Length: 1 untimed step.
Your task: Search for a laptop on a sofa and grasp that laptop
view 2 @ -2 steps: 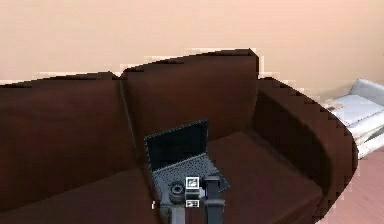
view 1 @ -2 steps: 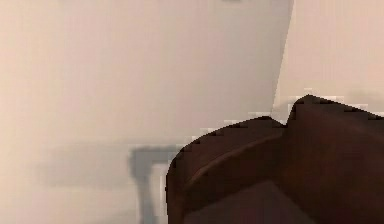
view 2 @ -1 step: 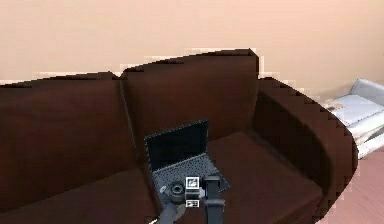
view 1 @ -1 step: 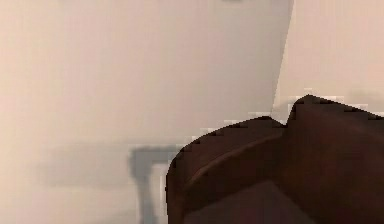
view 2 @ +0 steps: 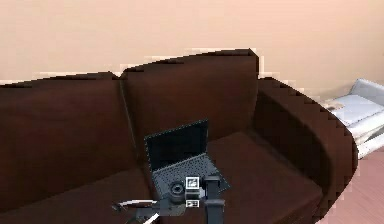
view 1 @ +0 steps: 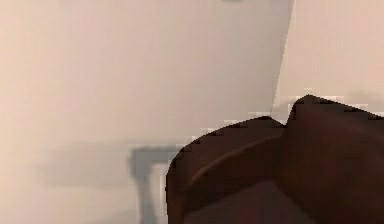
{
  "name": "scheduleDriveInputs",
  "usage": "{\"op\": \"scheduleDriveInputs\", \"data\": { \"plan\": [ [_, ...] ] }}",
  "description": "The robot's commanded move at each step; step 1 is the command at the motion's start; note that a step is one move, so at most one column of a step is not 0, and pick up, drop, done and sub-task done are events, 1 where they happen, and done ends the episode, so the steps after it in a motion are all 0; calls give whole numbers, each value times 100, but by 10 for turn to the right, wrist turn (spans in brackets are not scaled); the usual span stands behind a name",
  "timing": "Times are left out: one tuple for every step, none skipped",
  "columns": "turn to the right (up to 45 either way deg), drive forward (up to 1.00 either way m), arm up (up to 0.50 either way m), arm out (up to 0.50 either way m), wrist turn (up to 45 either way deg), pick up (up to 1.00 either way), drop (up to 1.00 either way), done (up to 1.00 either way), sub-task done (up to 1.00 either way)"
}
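Dark-brown sofa (view 2: 70, 130) cushions bear an open laptop (view 2: 178, 150), which rests on the seat just beyond the gripper (view 2: 140, 207). The gripper holds nothing.

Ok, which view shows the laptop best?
The arm side view: the laptop lies open on the sofa seat, screen facing the camera, gripper just below it in the picture. The forward view takes in the sofa's end and a wall.

Soft, even light is spread throughout; the wall (view 1: 120, 60) is rendered bright, the sofa (view 2: 200, 100) dark (its seams faintly shaded). A grey shadow is cast beside its arm.
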Motion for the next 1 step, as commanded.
{"op": "scheduleDriveInputs", "data": {
  "plan": [
    [0,0,0,0,450,0,0,0,0]
  ]
}}
